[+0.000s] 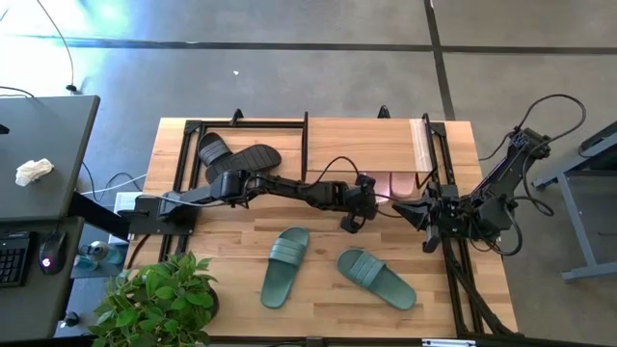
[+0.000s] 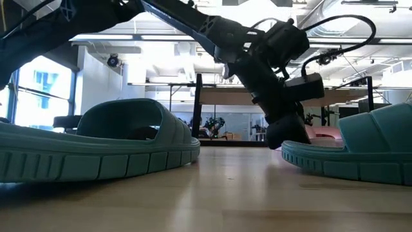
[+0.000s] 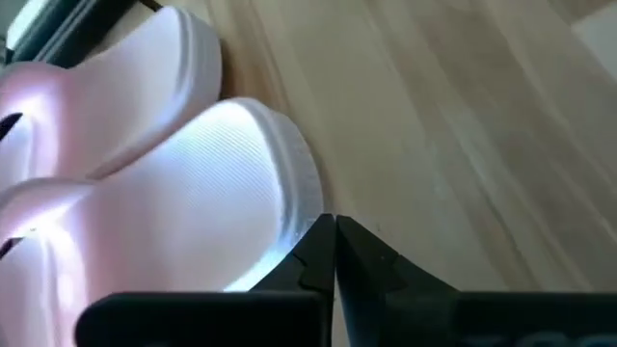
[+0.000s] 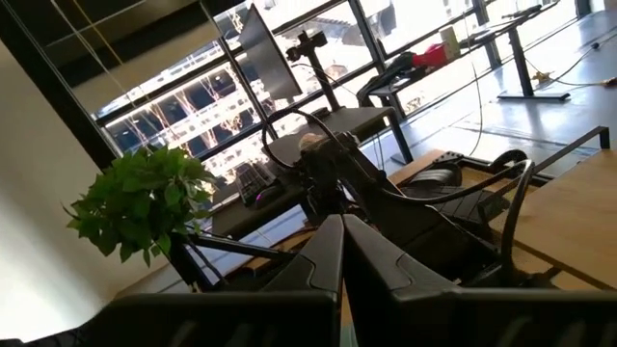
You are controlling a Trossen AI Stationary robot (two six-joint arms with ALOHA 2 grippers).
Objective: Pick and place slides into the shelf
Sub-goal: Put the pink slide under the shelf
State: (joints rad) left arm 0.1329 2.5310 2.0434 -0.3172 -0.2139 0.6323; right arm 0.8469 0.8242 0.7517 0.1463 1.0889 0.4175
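The worktop (image 1: 318,241) of pale wooden planks is carrying everything, and the shelf (image 1: 357,145) is sitting along its far edge, a light plank top on thin black side frames. Under that top, at its right end, the pale pink pair (image 1: 397,183) is lying side by side, smooth rounded heels and finely ribbed footbeds showing past my left wrist. The black pair (image 1: 231,154) is lying crossed at the shelf's left end, one slide partly over the other. The two dark green slides are resting out on the open worktop nearer the front, one (image 1: 284,267) pointing roughly toward the shelf, the other (image 1: 376,279) angled beside it, each with a wide ribbed strap and grooved sole edge. I am reaching my left claw (image 1: 352,220) across to just in front of the pink slides, its fingers pressed together on nothing. My right claw (image 1: 410,212) is waiting at the worktop's right side, tips likewise together. A leafy potted plant (image 1: 159,299) is standing at the front left corner.
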